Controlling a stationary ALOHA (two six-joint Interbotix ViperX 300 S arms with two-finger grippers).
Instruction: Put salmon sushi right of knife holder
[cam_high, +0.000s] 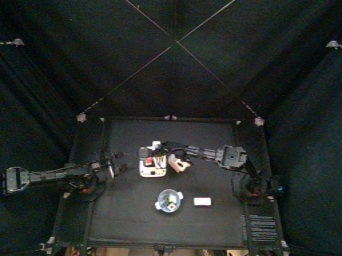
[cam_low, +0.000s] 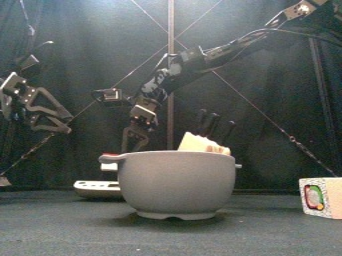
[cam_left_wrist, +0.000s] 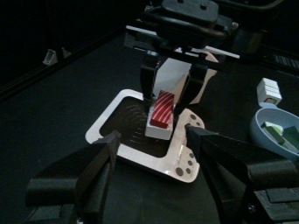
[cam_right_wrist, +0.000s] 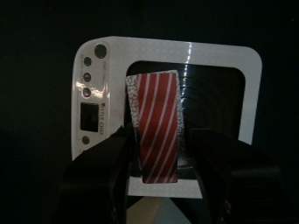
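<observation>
- First comes the biggest item: the white rounded-rectangular toy stove (cam_right_wrist: 251, 105) with a dark grey centre lies flat on the table, directly beneath the right gripper (cam_right_wrist: 160, 140).
- A round grey bowl (cam_low: 174, 185) holding pale pieces stands in front of that gripper, towards the table's front edge. It looks clear of the path to the drop spot.
- The left gripper (cam_left_wrist: 155, 140) hangs off to the stove's far side from the right arm. Its 2 jaws are spread wide and empty, and it faces the stove. It seems parked there to stay out of the way.
- The right gripper points down over the stove, with its 2 jaws pinching the sushi from either side. My reading is that it carries the piece high so it can pass over the stove's rim.
- A small white block (cam_high: 203, 201) sits beside the bowl, nearer the right arm's base than the gripper.
- The salmon sushi (cam_right_wrist: 158, 118), a red-and-white striped slab, hangs between the right jaws above the stove's dark centre. It has not yet been set down to the right.
</observation>
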